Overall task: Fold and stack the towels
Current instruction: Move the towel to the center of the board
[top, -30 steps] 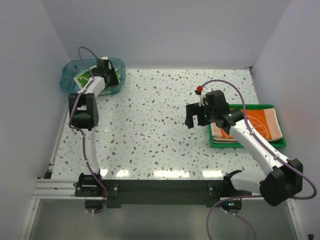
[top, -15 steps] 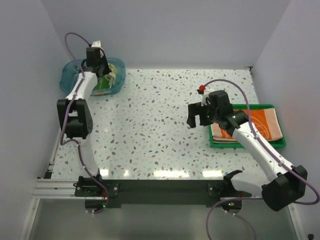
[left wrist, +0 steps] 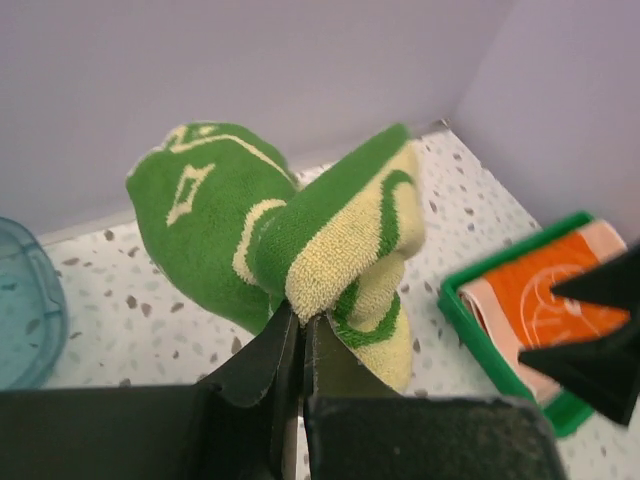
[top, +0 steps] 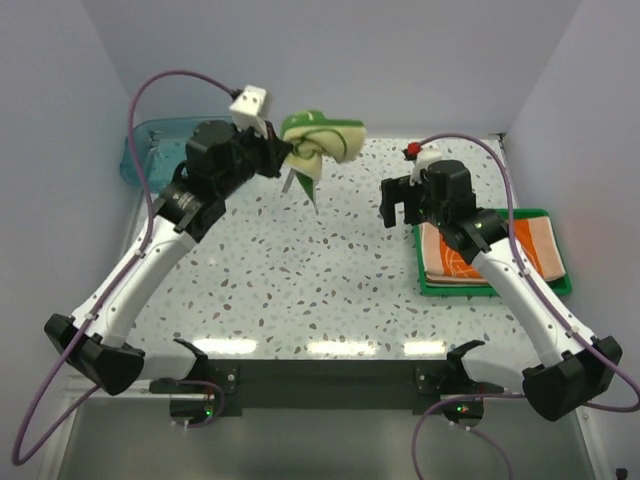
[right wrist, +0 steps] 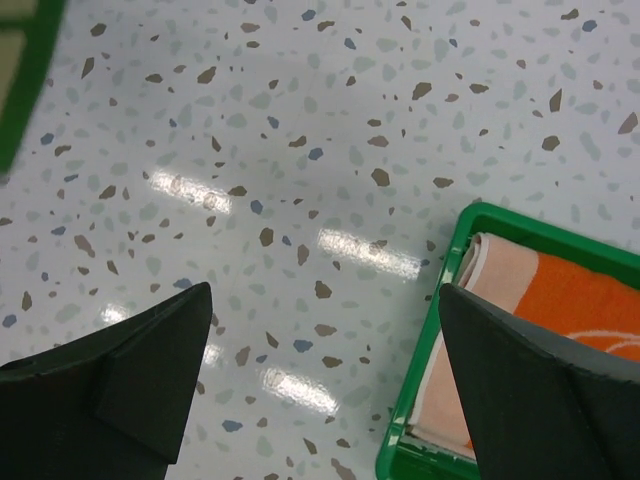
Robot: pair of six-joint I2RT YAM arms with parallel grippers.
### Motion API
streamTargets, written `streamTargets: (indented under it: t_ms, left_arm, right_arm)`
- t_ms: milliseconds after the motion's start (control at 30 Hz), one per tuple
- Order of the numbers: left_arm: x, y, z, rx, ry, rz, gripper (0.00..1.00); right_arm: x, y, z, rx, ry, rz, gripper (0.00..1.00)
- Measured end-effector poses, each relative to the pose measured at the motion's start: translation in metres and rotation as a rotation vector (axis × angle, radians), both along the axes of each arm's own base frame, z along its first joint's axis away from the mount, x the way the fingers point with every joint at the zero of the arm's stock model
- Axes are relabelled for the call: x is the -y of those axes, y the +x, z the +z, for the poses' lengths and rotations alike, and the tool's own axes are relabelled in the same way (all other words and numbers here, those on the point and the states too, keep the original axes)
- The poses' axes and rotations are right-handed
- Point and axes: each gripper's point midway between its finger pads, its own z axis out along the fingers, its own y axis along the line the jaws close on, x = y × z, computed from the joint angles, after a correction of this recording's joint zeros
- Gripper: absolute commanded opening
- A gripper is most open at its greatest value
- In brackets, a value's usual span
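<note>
A green towel point(top: 318, 146) with cream pattern and pale yellow reverse hangs bunched in the air above the table's far middle, pinched by my left gripper point(top: 283, 158), which is shut on its fold. The left wrist view shows that towel point(left wrist: 300, 235) clamped between the black fingers point(left wrist: 262, 360). An orange towel point(top: 520, 250) lies folded in the green tray point(top: 500, 287) at the right; it also shows in the right wrist view point(right wrist: 590, 310). My right gripper point(top: 398, 213) hovers open just left of the tray, nothing between its fingers point(right wrist: 130, 380). No striped towel is in view.
A blue translucent basin point(top: 150, 150) sits at the far left corner, partly hidden by the left arm. White walls close the table on the left, back and right. The speckled tabletop point(top: 300, 270) spreads between the arms.
My left gripper closed on the green towel in the basin, lifted it out and swung it right, high over the table. The right gripper shifted slightly back, staying open.
</note>
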Motion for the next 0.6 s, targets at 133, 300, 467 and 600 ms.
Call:
streamTargets:
  t_ms: [133,300,467,600]
  left_arm:
    - [0.032,-0.045,-0.085,-0.132,0.128,-0.147,0.18]
    - [0.044,-0.111,-0.226,-0.413,0.39,-0.284,0.57]
    - [0.04,-0.159,-0.262,-0.496,0.434,-0.319,0.76]
    - [0.033,-0.15,-0.242,-0.483,0.319,-0.193,0.69]
  right_arm:
    - [0.003,0.003,0.0,0.013,-0.02,-0.009,0.99]
    - [0.001,0.005,-0.007,-0.009,-0.031,0.003,0.99]
    - [-0.01,0.006,-0.034,-0.103,-0.052,0.062,0.9]
    - [-0.023,0.007,-0.07,-0.225,-0.076,0.117,0.75]
